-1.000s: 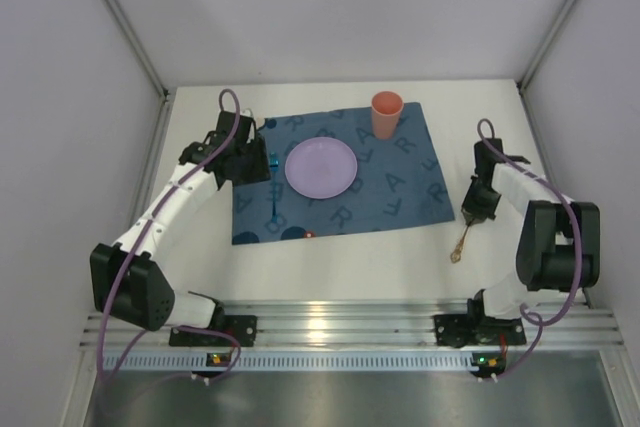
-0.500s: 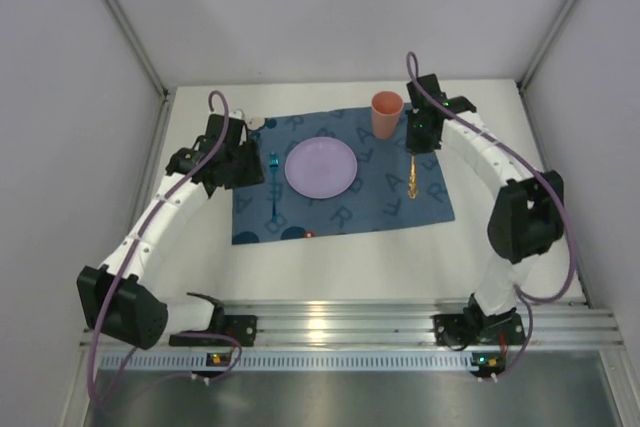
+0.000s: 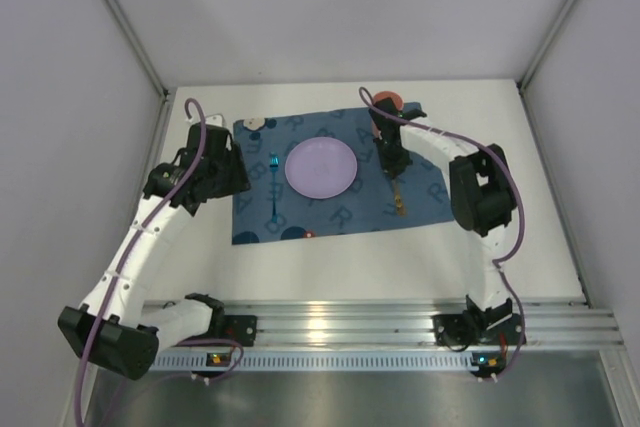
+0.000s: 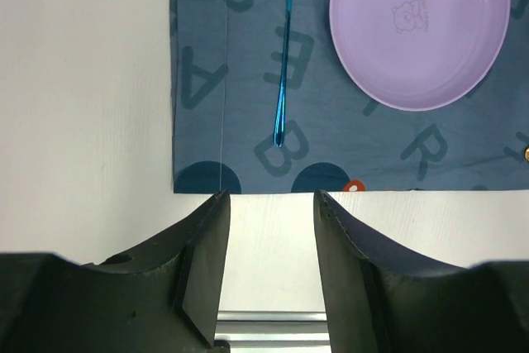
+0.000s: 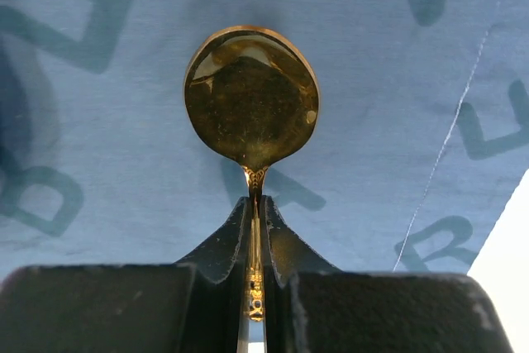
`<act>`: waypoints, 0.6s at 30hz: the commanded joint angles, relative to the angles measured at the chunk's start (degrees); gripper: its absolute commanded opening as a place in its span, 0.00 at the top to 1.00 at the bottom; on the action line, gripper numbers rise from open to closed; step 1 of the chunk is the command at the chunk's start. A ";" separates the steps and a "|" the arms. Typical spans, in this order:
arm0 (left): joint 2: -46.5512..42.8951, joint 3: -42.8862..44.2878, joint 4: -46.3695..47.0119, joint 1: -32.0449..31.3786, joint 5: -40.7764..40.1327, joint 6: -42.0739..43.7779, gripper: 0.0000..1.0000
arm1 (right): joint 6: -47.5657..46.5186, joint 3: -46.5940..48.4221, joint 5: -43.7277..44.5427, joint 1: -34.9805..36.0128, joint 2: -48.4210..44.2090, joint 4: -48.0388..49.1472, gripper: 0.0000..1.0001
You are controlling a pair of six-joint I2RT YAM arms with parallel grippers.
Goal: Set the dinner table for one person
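Observation:
The white dinner table carries a dark blue lettered placemat. On the placemat lie a purple plate and, left of it, a blue fork. My right gripper is shut on the handle of a gold spoon, low over the placemat just right of the plate. In the right wrist view the spoon's bowl sticks out past the gripper. My left gripper is open and empty, raised by the placemat's left edge. In the left wrist view the gripper frames bare table below the fork and plate.
An orange cup stands at the placemat's back edge, partly hidden behind my right arm. Grey walls close in the table at left, back and right. A silver rail runs along the near edge.
My right gripper has carried the gold spoon from the bare table at the right, past the cup, to the placemat just right of the plate. My left arm has drawn back leftward from the fork.

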 commanded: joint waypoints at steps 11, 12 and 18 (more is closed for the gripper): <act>1.51 1.59 -3.48 0.11 -2.72 -1.36 0.48 | 1.66 -5.60 7.25 0.67 -6.28 11.20 0.56; 1.95 1.85 -3.39 0.11 -2.63 -1.36 0.48 | 1.84 -6.31 7.42 0.67 -7.95 11.82 0.50; 3.89 4.31 -2.95 0.11 -2.36 -1.28 0.48 | 3.25 -9.13 8.75 0.85 -18.14 9.98 0.45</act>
